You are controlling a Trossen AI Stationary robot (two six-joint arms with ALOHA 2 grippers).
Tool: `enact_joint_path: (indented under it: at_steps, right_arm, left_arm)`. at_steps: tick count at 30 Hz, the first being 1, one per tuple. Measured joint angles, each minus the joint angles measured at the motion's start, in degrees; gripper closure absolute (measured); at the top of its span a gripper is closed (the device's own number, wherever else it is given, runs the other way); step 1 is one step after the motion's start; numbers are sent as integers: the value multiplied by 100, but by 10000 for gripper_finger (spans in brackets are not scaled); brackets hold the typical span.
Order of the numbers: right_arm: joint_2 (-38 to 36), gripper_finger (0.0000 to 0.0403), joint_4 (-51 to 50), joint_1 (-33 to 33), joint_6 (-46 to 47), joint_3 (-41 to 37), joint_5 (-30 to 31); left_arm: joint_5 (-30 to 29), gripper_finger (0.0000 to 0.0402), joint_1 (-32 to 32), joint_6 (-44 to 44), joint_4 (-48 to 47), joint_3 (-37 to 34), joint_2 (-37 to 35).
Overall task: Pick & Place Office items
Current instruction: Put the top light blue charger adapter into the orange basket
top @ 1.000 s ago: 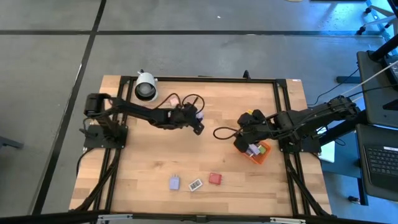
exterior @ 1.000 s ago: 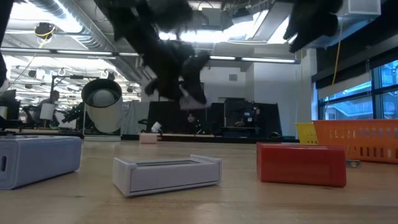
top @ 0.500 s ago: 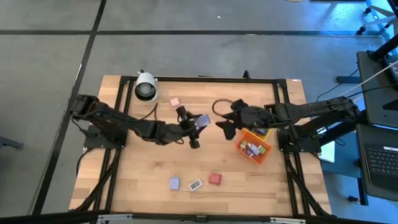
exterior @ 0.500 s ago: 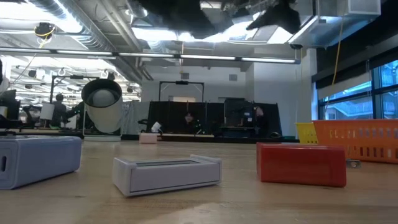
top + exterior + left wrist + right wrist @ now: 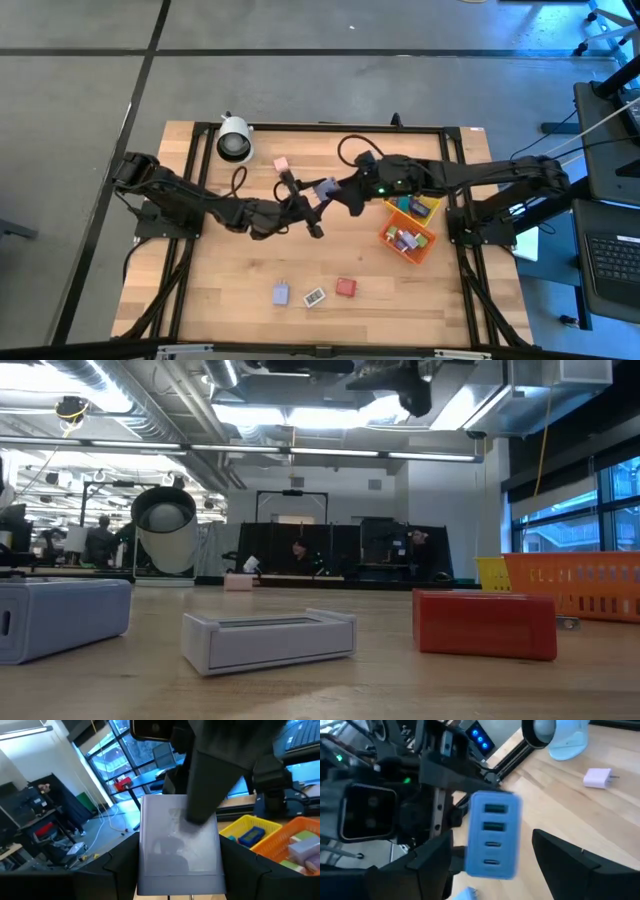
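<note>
My left gripper (image 5: pixel 312 200) is raised over the table's middle, shut on a lavender-blue block with ports (image 5: pixel 326 188). My right gripper (image 5: pixel 350 195) is open just to the right of it. In the right wrist view its fingers (image 5: pixel 427 865) stand on either side of the block (image 5: pixel 492 835); I cannot tell whether they touch it. A lavender block (image 5: pixel 282 293), a white piece (image 5: pixel 314 297) and a red block (image 5: pixel 346 287) lie flat near the table's near edge. A pink block (image 5: pixel 281 164) lies toward the far edge. My left gripper pinches the block by its two long sides (image 5: pixel 145 850) between both fingers (image 5: pixel 120 865). It comes from the table's left, slanting toward the far side. The block is lifted clear of the table, and the right arm's dark finger (image 5: pixel 205 790) overlaps its far end.
An orange bin (image 5: pixel 390 240) holding several small pieces and a yellow bin (image 5: pixel 432 208) sit at the table's right. A white cylinder with a dark face (image 5: pixel 234 140) stands at the far left corner. Cables loop beside both grippers. Bare wood lies between the arms and the near pieces.
My right gripper has left the orange bin and moved toward the table's left and far side, up to the held block. My left gripper has risen with the block and shifted slightly toward the near edge. The pieces on the table have stayed where they were.
</note>
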Motion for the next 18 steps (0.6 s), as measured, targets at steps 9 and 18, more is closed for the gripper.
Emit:
enact_joint_path:
  at_steps: [9, 18]
  right_arm:
    - [269, 148, 306, -2, -82, 0, 27]
    - [267, 280, 373, -22, -40, 2, 67]
  left_arm:
    - [-9, 190, -48, 129, 22, 0, 0]
    - [0, 189, -39, 199, -9, 0, 2]
